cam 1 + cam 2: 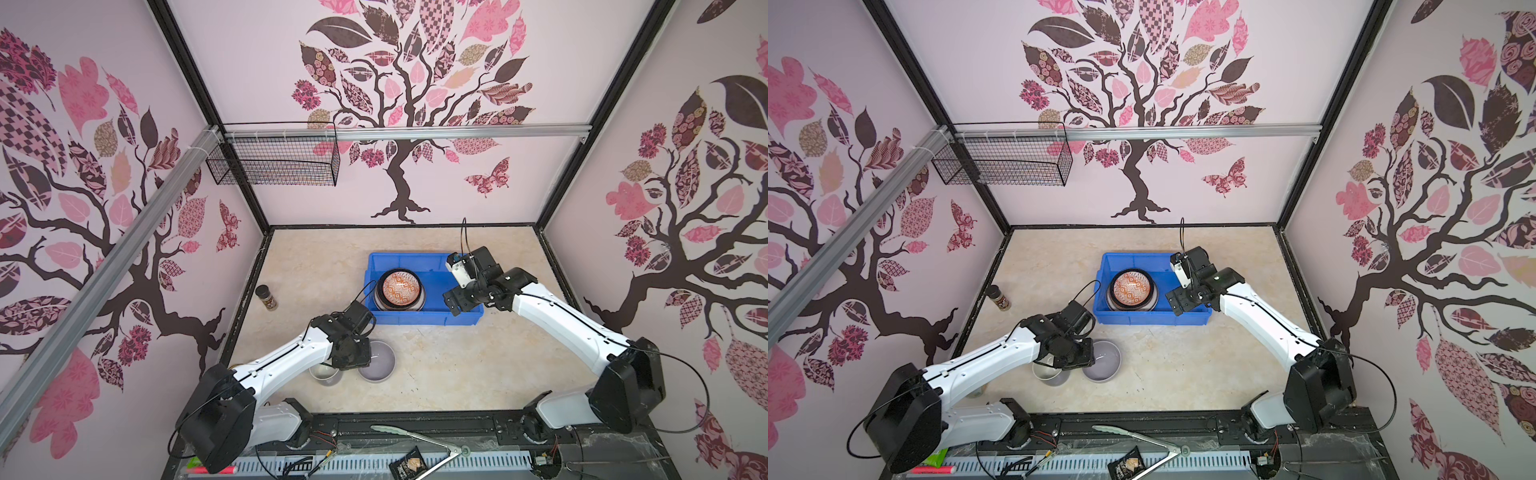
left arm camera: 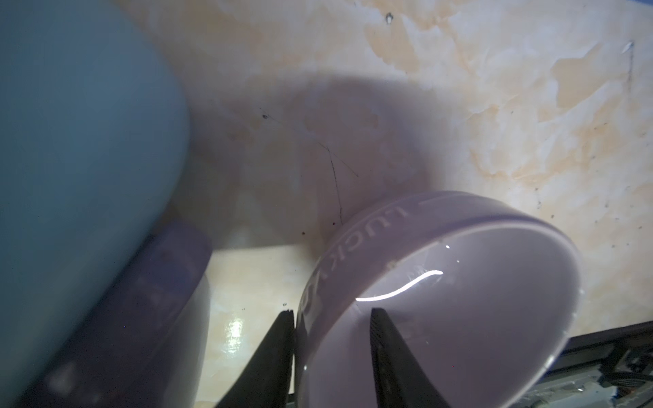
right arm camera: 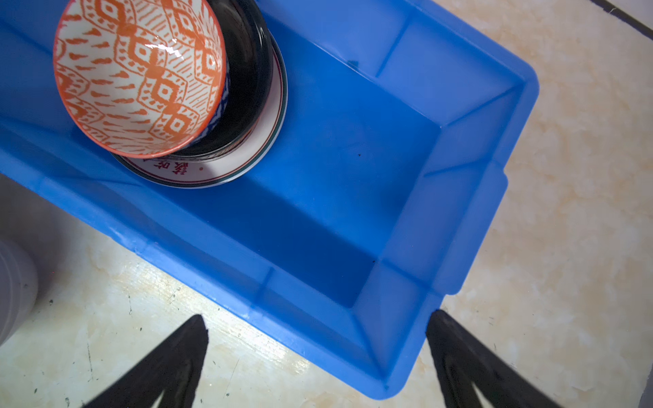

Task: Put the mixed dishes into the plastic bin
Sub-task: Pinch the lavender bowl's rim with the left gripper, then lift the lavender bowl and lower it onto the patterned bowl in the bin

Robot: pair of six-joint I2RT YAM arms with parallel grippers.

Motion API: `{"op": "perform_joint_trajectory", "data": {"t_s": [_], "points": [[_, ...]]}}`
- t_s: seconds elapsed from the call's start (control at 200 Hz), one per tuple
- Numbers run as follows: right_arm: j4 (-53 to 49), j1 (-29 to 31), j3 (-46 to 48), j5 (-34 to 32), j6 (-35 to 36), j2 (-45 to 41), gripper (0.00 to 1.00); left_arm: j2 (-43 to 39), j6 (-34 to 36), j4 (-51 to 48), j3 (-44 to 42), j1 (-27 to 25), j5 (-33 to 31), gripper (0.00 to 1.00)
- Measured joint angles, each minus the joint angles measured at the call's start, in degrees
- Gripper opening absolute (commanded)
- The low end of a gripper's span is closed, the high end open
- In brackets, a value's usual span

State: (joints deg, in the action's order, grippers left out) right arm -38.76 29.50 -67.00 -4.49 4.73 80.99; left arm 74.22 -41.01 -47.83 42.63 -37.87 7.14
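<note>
Lilac bowl (image 2: 459, 318) has raised lettering round its outer wall. "LUCK" reads fine in the left wrist view, after that it's too warped near the finger to make out. It sits upright on the bench (image 1: 457, 374), mouth up, in front of the bin and off to the left, not touching it. Left pincer (image 2: 331, 311) straddles that wall, one finger (image 2: 279, 353) outside and right against it, the other inside the bowl. So the gap is narrow, but honestly I can't tell if it's really pinching. Pale-blue mug (image 2: 88, 141) is just beside it, huge and blurry in that view.

Blue plastic bin (image 1: 419, 318) lies with its long side running left to right across the bench in both top views. The stack sits in its left half:
- white plate (image 3: 226, 166) with a dark-green rim at the bottom, with red Chinese characters I can't read
- black dish (image 3: 247, 70) on that
- orange-and-white patterned bowl (image 3: 141, 77) on top, mouth up

Right pincer (image 3: 318, 316) is spread wide, holding nothing, hanging over the bin's near right corner. Spice jar (image 1: 266, 297) stands by the bench's left edge, label too small to read
</note>
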Motion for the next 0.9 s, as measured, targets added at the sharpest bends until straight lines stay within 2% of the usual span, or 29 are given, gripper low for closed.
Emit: {"op": "perform_joint_trajectory", "data": {"t_s": [0.27, 0.46, 0.69, 0.895], "points": [[0.0, -0.04, 0.74, -0.31, 0.02, -0.5, 1.0, 4.17, 2.36, -0.85, 1.07, -0.02, -0.26, 0.0], [0.0, -0.04, 0.74, -0.31, 0.07, -0.5, 1.0, 4.61, 3.69, -4.5, 5.92, -0.02, -0.2, 0.0], [-0.52, -0.96, -0.81, -0.26, 0.2, -0.48, 0.99, 4.83, 5.86, -10.1, 19.23, 0.31, -1.49, 0.0], [-0.96, -2.32, -4.59, -0.26, 0.22, -0.33, 1.0, 10.27, 9.64, -13.22, 32.24, 4.85, -1.7, 0.0]]}}
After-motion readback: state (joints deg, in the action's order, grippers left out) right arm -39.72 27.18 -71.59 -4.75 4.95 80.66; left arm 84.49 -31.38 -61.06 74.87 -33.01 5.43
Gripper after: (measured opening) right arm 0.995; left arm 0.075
